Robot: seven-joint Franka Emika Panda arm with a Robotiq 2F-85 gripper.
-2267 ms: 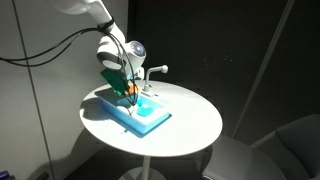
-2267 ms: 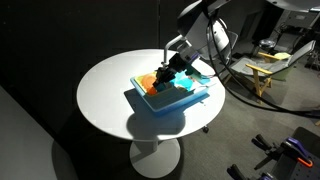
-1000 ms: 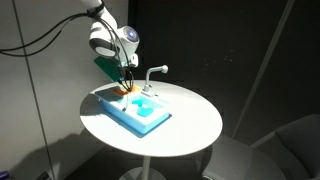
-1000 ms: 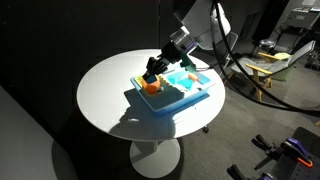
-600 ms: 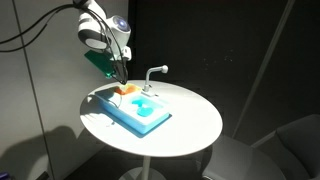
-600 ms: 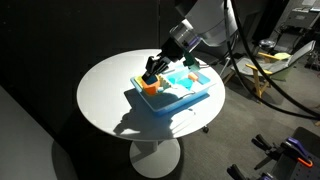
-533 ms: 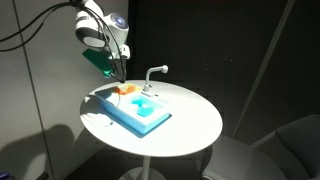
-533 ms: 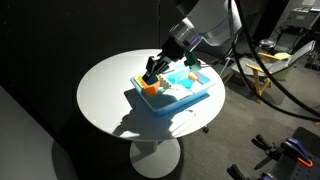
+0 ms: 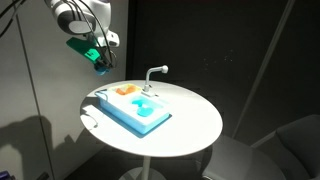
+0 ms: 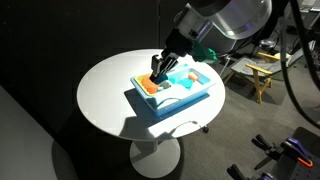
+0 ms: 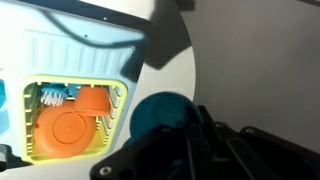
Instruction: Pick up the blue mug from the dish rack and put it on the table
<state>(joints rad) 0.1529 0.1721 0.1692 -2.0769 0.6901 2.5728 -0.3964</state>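
The table [image 9: 190, 125] fills the middle of both exterior views, with the rack [image 9: 107, 97] at its upper left. My claw [image 9: 101, 64] hangs in the frame's upper left, closed round the mug [image 11: 160, 112]. In the wrist view my fingers [image 11: 215, 150] are a dark blur, cut off at the bottom edge.

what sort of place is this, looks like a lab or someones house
Probably a lab or workshop, not a home: a toy sink unit sits on a round white table, a dark backdrop hangs behind, and a wooden-framed chair is off to one side.
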